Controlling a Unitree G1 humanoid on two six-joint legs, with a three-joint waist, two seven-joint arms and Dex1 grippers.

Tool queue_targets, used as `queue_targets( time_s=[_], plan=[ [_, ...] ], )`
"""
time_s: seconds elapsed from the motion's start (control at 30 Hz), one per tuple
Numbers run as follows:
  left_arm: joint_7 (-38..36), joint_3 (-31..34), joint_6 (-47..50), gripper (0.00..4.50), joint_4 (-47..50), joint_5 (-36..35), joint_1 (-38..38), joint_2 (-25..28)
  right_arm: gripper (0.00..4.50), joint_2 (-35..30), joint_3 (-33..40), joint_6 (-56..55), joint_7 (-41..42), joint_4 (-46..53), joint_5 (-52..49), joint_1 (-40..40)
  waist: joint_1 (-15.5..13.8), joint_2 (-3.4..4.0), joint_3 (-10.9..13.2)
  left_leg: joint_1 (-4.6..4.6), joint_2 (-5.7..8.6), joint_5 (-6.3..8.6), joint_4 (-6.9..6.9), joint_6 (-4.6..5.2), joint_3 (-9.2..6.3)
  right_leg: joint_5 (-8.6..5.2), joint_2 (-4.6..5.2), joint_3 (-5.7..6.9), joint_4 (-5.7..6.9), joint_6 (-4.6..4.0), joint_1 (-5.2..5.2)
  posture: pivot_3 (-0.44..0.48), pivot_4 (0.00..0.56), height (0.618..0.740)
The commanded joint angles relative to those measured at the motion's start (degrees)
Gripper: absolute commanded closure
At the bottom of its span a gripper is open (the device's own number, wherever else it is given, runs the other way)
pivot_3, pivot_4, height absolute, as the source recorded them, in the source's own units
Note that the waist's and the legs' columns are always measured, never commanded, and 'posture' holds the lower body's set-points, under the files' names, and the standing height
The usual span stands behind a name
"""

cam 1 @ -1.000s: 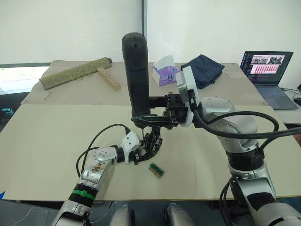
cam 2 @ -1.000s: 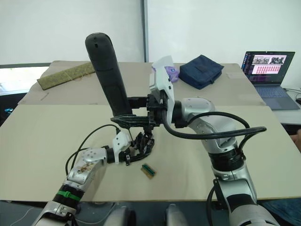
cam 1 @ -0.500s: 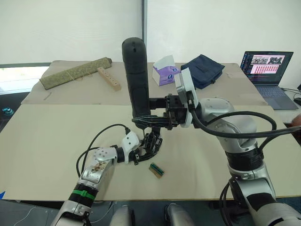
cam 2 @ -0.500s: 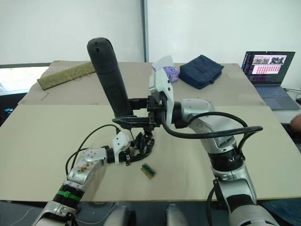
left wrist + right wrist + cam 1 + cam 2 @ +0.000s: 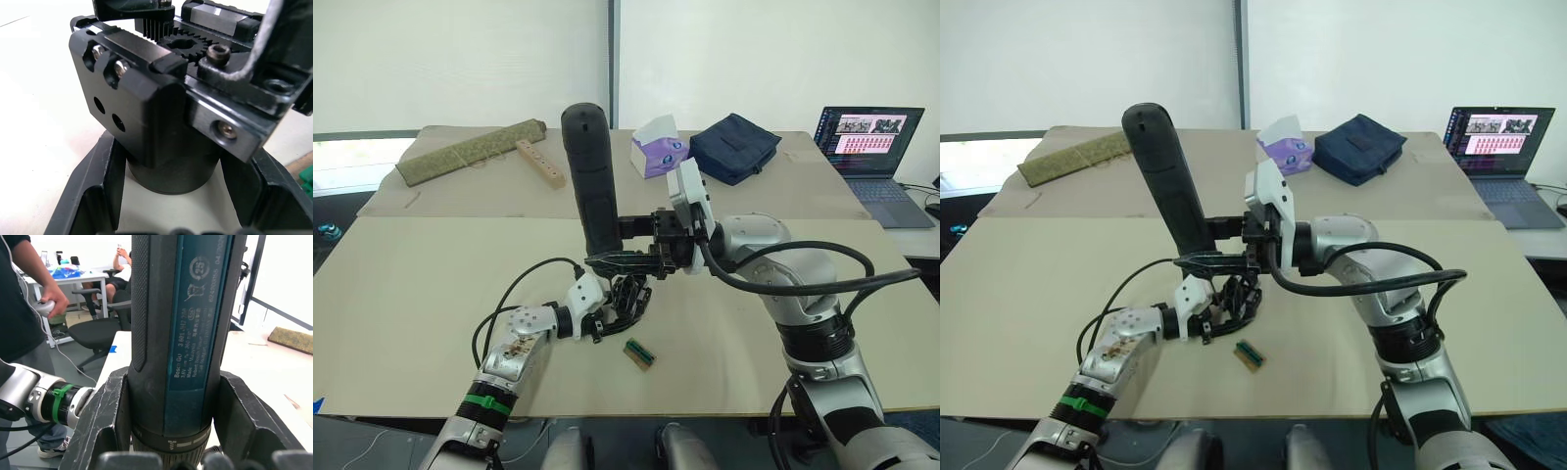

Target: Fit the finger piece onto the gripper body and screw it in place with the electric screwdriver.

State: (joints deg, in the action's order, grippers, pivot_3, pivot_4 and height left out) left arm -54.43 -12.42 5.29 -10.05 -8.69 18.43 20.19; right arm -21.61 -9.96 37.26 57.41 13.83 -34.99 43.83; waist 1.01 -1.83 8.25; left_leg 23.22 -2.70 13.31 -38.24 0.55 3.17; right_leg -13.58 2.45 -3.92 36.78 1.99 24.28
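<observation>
Near the middle of the table (image 5: 411,284), your left gripper (image 5: 607,311) is clamped around the gripper body (image 5: 628,298), its black fingers (image 5: 93,196) pressed against both sides of the round base. Keep the hold there, low on the base: the block looks rigid and dense, all hard black metal and plastic, so it should not give under pressure, but its smooth faces could slip if torque comes through the screw. Up close you see a toothed gear, a rack, several socket screws and two empty holes on the front face.

Just above it, your right gripper (image 5: 641,257) is clenched on the electric screwdriver (image 5: 590,176), gripping the lower end of the barrel near the collar. That tool is a thick, tall black cylinder with a teal label, standing nearly upright and leaning slightly. It is likely top-heavy with most of its length above your grip, so expect it to want to tip; a firm squeeze near the collar keeps the bit steady. The bit end comes down right over the gripper body, though you cannot tell whether it touches a screw.

A finger piece cannot be picked out separately among the black parts. A small green block (image 5: 639,353) lies just beside the work.
</observation>
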Motion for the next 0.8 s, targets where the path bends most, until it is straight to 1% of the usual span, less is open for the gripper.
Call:
queue_targets(
  time_s=[0.03, 0.5, 0.8],
  plan=[
    [-1.13, -2.11, 2.32, 2.22, -1.66, 0.75, -1.73, 0.47, 2.57, 0.58, 1.70, -2.53, 0.58, 2.00, -1.15, 0.71, 0.00, 0.00, 0.00, 0.00, 0.00, 0.00, 0.00, 0.00, 0.00, 0.00, 0.00, 0.00, 0.00, 0.00, 0.00, 0.000, 0.150, 0.740],
    [-1.09, -2.23, 2.49, 2.22, -1.91, 0.66, -1.60, 0.34, 2.57, 0.80, 3.92, -0.59, 0.42, 0.99, -2.99, 4.81, -0.02, 0.00, 0.00, 0.00, 0.00, 0.00, 0.00, 0.00, 0.00, 0.00, 0.00, 0.00, 0.00, 0.00, 0.00, 0.000, 0.150, 0.740],
    [-1.09, -2.27, 2.65, 2.22, -2.06, 0.62, -1.49, 0.37, 2.57, 0.30, 3.44, -1.19, 0.36, -0.19, -2.11, 4.98, -0.02, 0.00, 0.00, 0.00, 0.00, 0.00, 0.00, 0.00, 0.00, 0.00, 0.01, 0.00, -0.01, 0.00, 0.00, 0.000, 0.150, 0.740]
  ],
)
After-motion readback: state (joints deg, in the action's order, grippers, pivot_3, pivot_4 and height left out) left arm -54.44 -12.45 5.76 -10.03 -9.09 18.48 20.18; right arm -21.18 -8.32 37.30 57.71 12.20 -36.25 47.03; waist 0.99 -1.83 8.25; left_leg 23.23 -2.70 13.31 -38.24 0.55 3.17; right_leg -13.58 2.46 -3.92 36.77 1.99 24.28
